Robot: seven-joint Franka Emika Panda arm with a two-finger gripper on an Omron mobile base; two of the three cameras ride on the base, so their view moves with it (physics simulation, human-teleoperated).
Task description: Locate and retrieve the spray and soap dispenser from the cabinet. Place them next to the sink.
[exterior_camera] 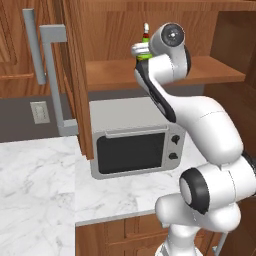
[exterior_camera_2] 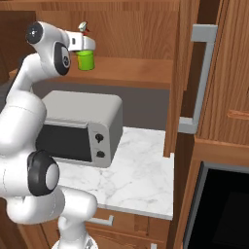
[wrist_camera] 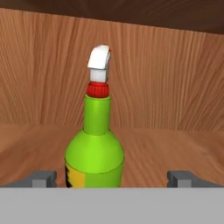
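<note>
Spray (wrist_camera: 94, 153) upright on cabinet (exterior_camera_2: 136, 73) shelf, between gripper (wrist_camera: 111, 178) fingers; jaws wide open, holding nothing, pads clear of it on both sides; looks light, rigid, smooth plastic, likely slippery and tippy; best taken at broad lower body, not narrow neck or nozzle.

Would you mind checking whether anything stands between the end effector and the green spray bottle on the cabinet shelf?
Nothing visible does. In the hand view the spray stands upright on the cabinet shelf, directly ahead of the open end effector, with its fingertips either side of the bottle's body and only bare wood behind.
</note>
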